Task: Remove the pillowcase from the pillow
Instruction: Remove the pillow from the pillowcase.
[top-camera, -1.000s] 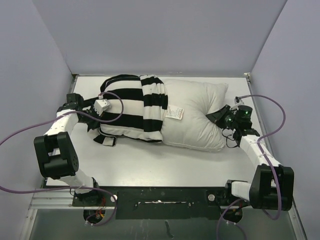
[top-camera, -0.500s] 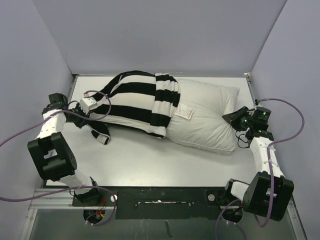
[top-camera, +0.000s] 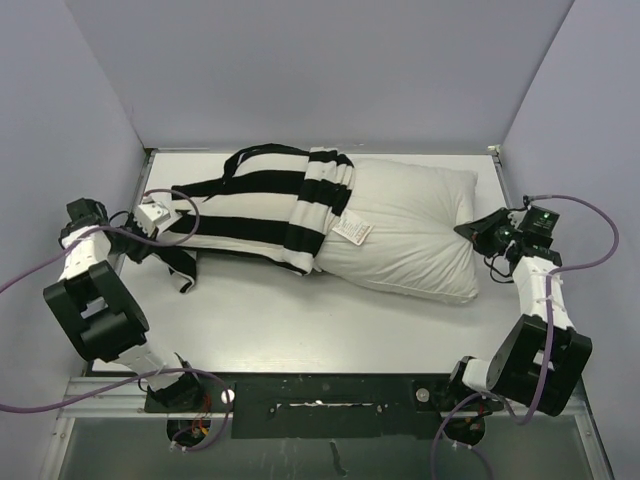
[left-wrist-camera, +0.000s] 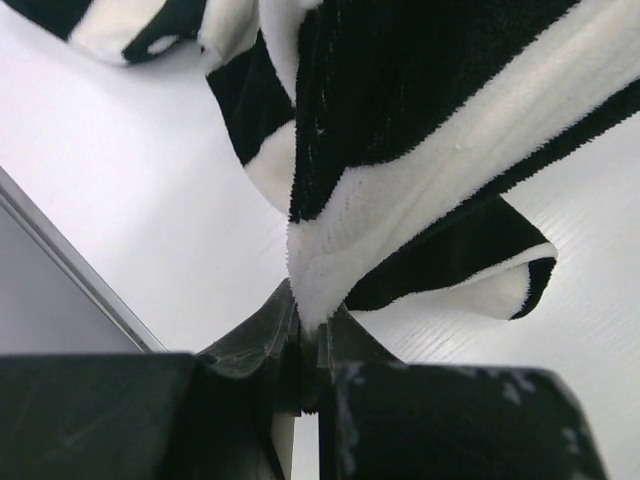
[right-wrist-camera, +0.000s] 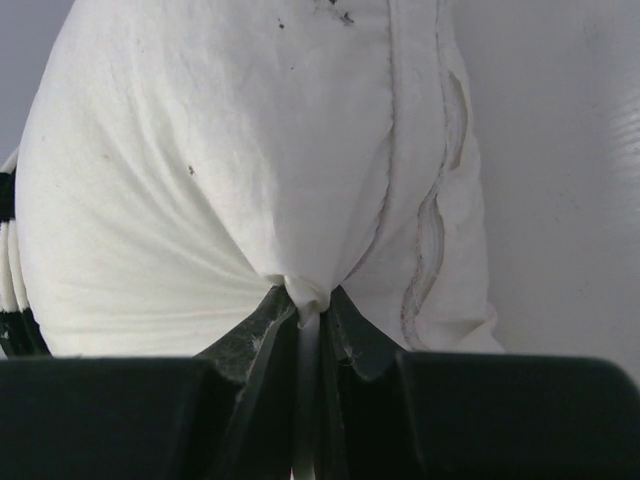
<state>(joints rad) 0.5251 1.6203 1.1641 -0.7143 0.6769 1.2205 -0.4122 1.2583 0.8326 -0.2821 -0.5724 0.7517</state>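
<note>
Left wrist view: the left claw (left-wrist-camera: 308, 330) pinches the pillowcase (left-wrist-camera: 420, 90) edge tight. The right claw (right-wrist-camera: 305, 300) is clamped on the pillow (right-wrist-camera: 200, 150) end just ahead.

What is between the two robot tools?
In the top view: the striped pillowcase, pinched by the left tool, then the white pillow half out of it, pinched by the right tool.

White table (top-camera: 300, 320); plain lavender walls (top-camera: 320, 70) on three sides; even light.
</note>
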